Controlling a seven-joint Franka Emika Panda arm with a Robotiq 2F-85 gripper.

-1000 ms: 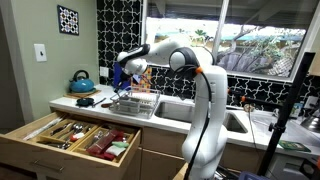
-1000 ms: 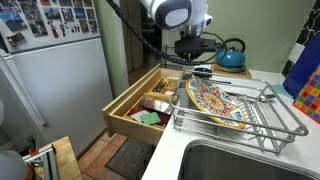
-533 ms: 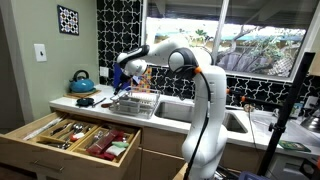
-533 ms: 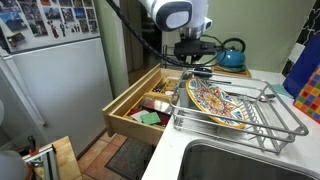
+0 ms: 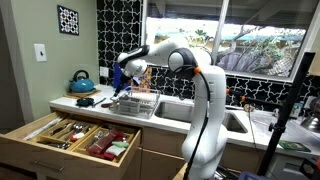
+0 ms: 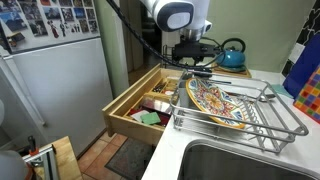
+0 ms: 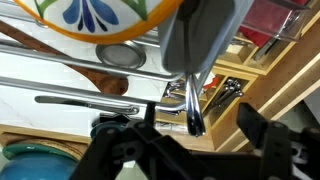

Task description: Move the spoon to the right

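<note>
Claw: claw (image 7: 190, 140) has its jaws set wide apart and grips nothing. Its dark fingers (image 7: 262, 135) rise at either side of the bottom of the wrist view.
Claw's place: it hangs low over the far end of the rack in both exterior views (image 5: 125, 87) (image 6: 196, 68).
Spoon: the grey metal spoon (image 7: 200, 45) sits in the gap between the fingers and touches neither. Its broad end points away from the claw and its shiny narrow end toward it.
Spoon's place: it crosses the rack's wires at the end next to the drawer. Whether it rests on them I cannot tell, and it is too small to pick out in the exterior views.
Rack: the wire dish rack (image 6: 265, 122) (image 5: 136, 104) stands on the counter between drawer and sink. Its bars run across the wrist view (image 7: 90, 98).
Plate: a patterned blue and orange plate (image 6: 215, 100) (image 7: 100, 14) leans on edge inside the rack.
Wooden handle: a brown wooden handle (image 7: 90, 72) lies under the bars, beside the spoon.
Kettle: a teal kettle (image 6: 232, 56) (image 5: 82, 82) stands on the counter behind the rack.
Drawer: the drawer (image 6: 128, 112) (image 5: 40, 150) is pulled out below the counter, its compartments full of utensils.
Arm: the white arm (image 5: 203, 100) (image 6: 176, 14) reaches over from the sink side.
Sink: the sink (image 6: 235, 162) is just beside the rack.
Fridge: a white fridge (image 6: 50, 95) stands close to the drawer.
</note>
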